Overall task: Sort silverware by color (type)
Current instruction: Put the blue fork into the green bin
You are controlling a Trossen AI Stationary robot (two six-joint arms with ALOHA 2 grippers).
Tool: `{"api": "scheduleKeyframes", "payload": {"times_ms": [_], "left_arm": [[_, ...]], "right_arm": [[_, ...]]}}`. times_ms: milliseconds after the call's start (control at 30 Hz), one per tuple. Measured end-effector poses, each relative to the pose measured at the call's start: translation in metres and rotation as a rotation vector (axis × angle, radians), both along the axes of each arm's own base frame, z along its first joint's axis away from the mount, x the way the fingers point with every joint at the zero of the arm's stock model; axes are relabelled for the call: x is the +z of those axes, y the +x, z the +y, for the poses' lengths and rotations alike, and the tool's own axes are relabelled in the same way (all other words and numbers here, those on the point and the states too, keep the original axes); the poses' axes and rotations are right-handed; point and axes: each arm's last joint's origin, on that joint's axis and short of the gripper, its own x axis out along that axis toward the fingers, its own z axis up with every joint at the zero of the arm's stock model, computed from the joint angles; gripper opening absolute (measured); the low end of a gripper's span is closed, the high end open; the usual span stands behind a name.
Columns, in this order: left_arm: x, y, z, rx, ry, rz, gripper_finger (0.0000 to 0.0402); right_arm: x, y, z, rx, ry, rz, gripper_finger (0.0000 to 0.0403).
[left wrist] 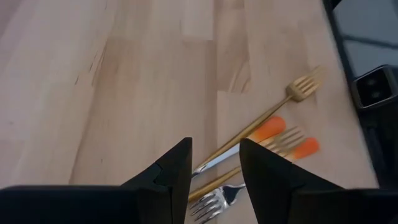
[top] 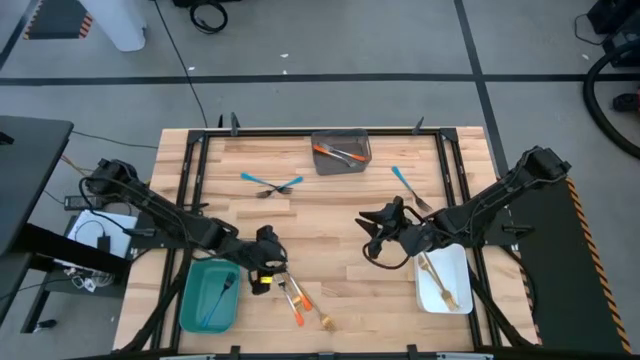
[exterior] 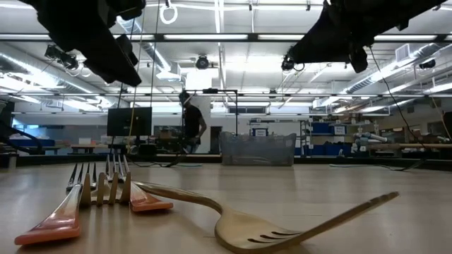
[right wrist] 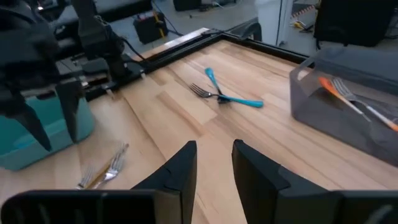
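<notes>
bare wood mid-table (top: 325, 215), forks (top: 298, 300) crowding front

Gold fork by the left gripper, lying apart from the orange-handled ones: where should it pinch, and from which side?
Probably near the tines, from straight above. The gold fork lies flat on the table, its tined end clear and pointing away from the left gripper, but its handle runs alongside the orange-handled forks, so pinch the free stretch just behind the tines, fingers across the handle.

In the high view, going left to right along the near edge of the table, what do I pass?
Teal bin → left gripper → pile of orange-handled and gold forks → right gripper → white bin holding gold pieces.
</notes>
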Motion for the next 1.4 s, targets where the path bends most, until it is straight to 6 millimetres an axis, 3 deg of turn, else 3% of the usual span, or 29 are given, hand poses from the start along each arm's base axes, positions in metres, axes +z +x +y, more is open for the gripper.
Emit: {"api": "scheduleKeyframes", "payload": {"times_ms": [467,833,1400], "left_arm": [[0.004,0.035,-0.017,-0.042,0.072,0.185,0.0142],[-0.007,0.058,-0.018,-0.125,0.026,0.265,0.0142],[-0.035,0.061,-0.022,-0.340,0.146,0.355,0.0142]], "right_arm": [[-0.037,0.025,0.007,0.062,-0.032,0.024,0.0108],[-0.041,0.031,0.003,0.106,-0.021,0.039,0.0108],[-0.044,0.030,0.001,0.098,-0.036,0.078,0.0109]]}}
